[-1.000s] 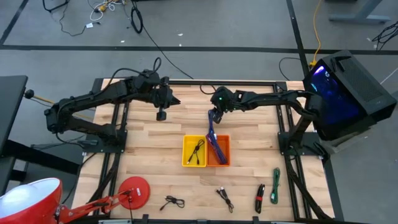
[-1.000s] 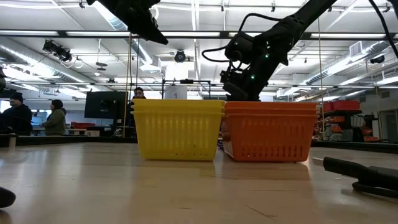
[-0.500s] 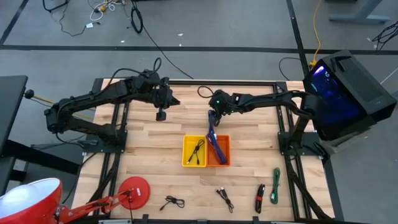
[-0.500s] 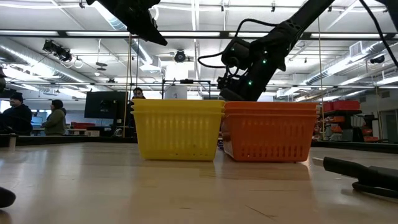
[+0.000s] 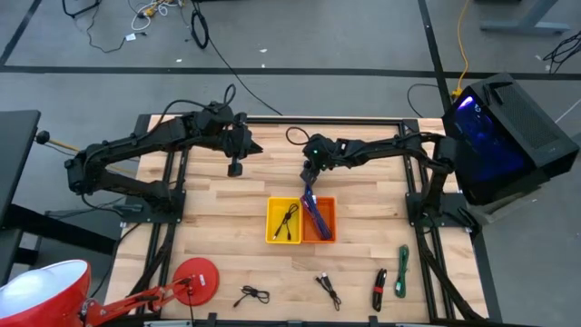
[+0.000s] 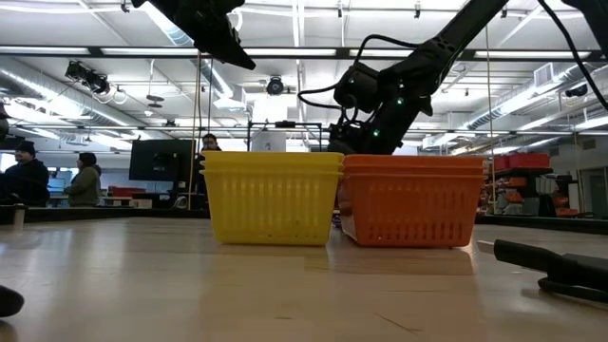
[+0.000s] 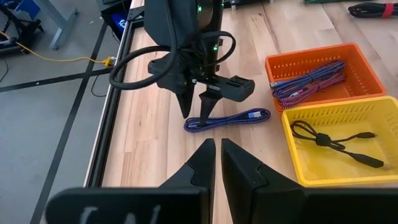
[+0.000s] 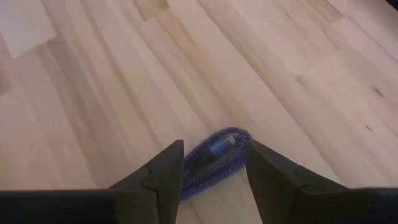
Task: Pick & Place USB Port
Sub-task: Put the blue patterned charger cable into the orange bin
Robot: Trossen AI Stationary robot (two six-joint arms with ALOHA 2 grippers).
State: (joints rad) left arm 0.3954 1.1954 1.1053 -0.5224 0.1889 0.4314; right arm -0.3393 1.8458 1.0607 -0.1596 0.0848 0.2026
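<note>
- High view: my right hand (image 5: 310, 173) hangs near the far edge of the tabletop (image 5: 363, 263), over the purple USB cable (image 5: 308, 193) lying behind the orange basket (image 5: 329, 238); my left hand (image 5: 235, 168) waits toward the far left.
- Left wrist view: my left fingers (image 7: 205, 163) sit together, holding nothing.
- Right wrist view: my right fingers (image 8: 166, 168) stand apart, straddling the cable's looped end (image 8: 214, 157) without clamping it.

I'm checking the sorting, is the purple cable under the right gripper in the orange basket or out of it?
Out. The purple cable lies looped on the bare table beside the orange basket, between the right gripper's open fingers.
</note>
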